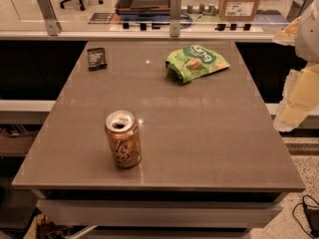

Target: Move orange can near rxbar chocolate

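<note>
The orange can point(122, 139) stands upright near the front left of the brown table point(199, 133), with its silver top and pull-tab facing up. The rxbar chocolate point(96, 58), a small flat black bar, lies at the table's far left corner, well behind the can. My gripper point(291, 108) shows as pale arm parts at the right edge of the view. It is off the table's right side, far from both the can and the bar, and holds nothing that I can see.
A green snack bag point(196, 61) lies at the far right of the table. A rail with metal posts point(175, 14) runs behind the table's back edge. Cardboard boxes point(240, 1) and an office chair stand beyond it. A cable point(306, 213) lies on the floor at front right.
</note>
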Tool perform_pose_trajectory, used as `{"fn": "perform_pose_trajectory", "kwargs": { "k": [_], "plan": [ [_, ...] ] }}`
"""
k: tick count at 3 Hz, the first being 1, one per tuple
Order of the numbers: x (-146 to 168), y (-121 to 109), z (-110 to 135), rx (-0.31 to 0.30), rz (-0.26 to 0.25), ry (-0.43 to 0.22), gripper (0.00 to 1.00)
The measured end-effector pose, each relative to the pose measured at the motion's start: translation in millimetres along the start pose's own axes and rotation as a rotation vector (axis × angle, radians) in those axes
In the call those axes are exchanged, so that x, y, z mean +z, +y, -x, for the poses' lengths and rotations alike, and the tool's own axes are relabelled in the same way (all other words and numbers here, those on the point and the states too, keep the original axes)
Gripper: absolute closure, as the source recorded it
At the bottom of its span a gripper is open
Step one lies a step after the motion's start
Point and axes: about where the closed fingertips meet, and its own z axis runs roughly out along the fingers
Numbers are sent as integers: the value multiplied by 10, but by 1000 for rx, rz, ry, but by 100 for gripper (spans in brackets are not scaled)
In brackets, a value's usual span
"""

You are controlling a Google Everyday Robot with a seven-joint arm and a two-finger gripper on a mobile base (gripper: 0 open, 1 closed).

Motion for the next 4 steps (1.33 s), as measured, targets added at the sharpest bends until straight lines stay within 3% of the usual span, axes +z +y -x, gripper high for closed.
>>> {"fn": "perform_pose_trajectory", "kwargs": {
  "k": [1, 2, 3, 4],
  "plan": [
    [0, 0, 0, 0, 0, 0, 0],
    [50, 49, 39, 17, 20, -60, 0],
    [151, 134, 126, 49, 43, -207, 0],
    [167, 228, 373, 75, 57, -384, 0]
  ]
}}
